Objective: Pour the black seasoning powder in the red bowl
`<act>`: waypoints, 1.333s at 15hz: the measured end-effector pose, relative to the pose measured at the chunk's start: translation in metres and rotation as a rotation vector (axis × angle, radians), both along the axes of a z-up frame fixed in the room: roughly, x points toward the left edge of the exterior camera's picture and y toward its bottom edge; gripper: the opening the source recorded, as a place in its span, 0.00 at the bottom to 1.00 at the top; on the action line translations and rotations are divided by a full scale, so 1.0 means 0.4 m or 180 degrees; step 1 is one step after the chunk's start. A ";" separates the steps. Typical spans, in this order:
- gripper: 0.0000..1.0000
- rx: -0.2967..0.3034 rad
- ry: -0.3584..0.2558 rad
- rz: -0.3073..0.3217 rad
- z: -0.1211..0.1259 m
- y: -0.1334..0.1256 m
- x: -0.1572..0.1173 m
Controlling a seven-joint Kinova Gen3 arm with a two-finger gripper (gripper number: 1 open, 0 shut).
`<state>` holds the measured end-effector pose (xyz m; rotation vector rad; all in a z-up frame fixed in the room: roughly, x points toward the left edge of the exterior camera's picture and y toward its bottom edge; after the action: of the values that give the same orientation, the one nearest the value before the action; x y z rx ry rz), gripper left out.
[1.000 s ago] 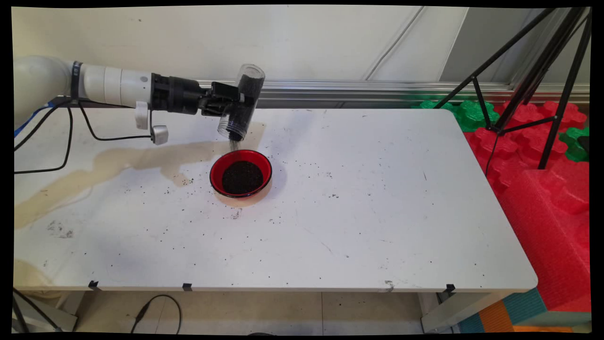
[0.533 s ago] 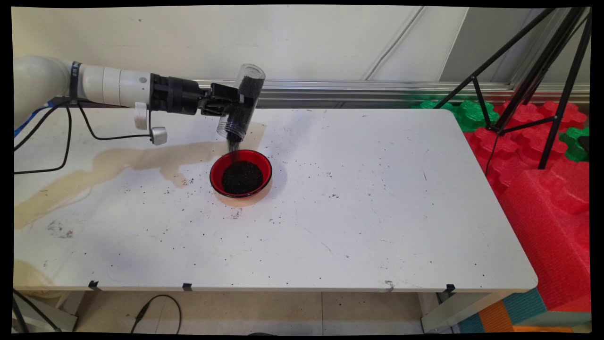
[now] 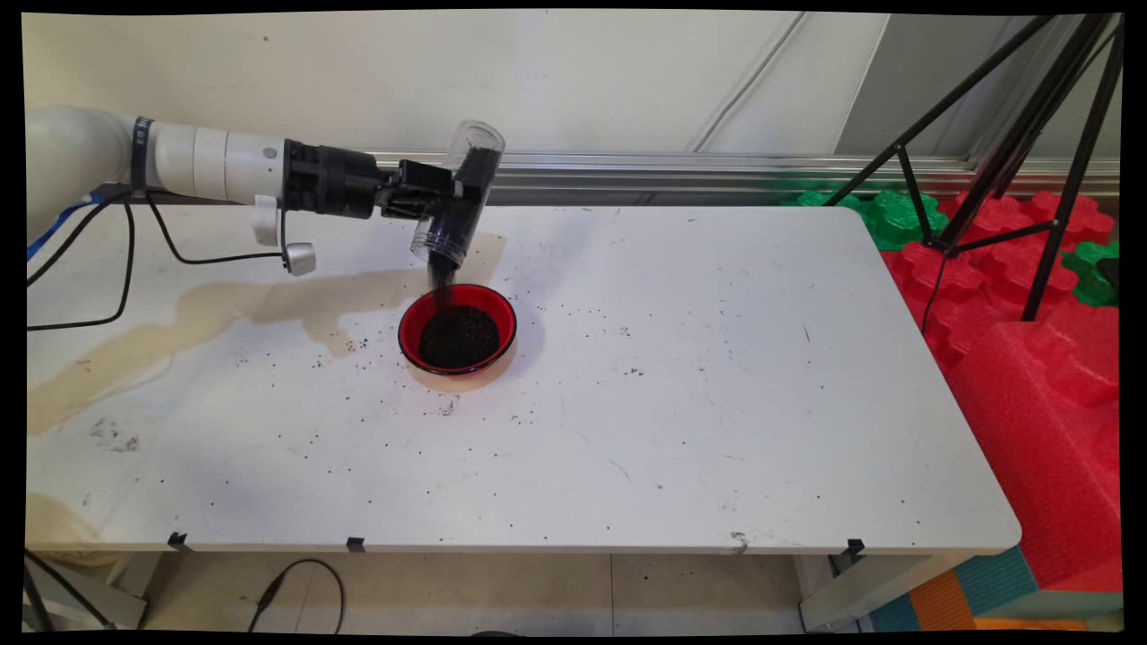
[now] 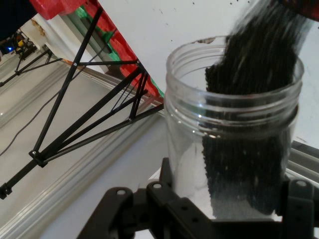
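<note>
The black two-finger pincer (image 3: 452, 199) is closed around the middle of a clear cylindrical plastic jar (image 3: 459, 195), which is held above the white table (image 3: 717, 376) and tipped mouth-down; in the hand view the jar (image 4: 234, 129) is seen between the pincer's linkage, its threaded mouth turned partly toward the camera; a stream of fine black granules (image 3: 441, 269) is seen falling from the mouth; directly below the pincer a round red bowl (image 3: 458, 330) stands on the table, already heaped with the same dark grains; scattered black specks (image 3: 591, 313) lie on the table around the bowl; a pale brown stain (image 3: 224, 309) is spread below the arm's side of the pincer; beyond the jar, a black tripod (image 3: 1004, 134) is stood off the table's far end, over red and green foam blocks (image 3: 1030, 296).
</note>
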<state>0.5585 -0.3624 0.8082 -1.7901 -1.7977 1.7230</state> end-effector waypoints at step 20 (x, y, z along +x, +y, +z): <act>0.00 -0.0146 -0.0105 -0.0092 -0.001 0.001 -0.003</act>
<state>0.5572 -0.3622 0.8079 -1.8631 -1.7495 1.7483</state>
